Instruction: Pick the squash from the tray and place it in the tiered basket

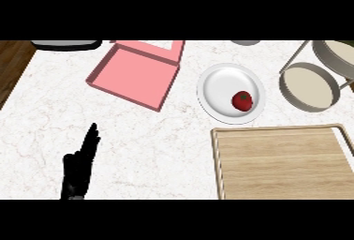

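Nearest, the left robot hand is seen with fingers straight, grasping nothing, beside the bare wooden tray. Farther on the tabletop, a red fruit lies on a white plate. The squash cannot be seen. The tiered basket and pink box hold nothing visible.

Counter (marble); tray; plate

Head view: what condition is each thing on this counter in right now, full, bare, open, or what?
Wooden tray: flat on the counter, nothing on it, no squash in sight.
White plate: holds one red tomato.
Pink box: open, nothing inside.
Tiered basket: both tiers bare.
Left hand: open, fingers straight, holding nothing.
Right hand: not in view.
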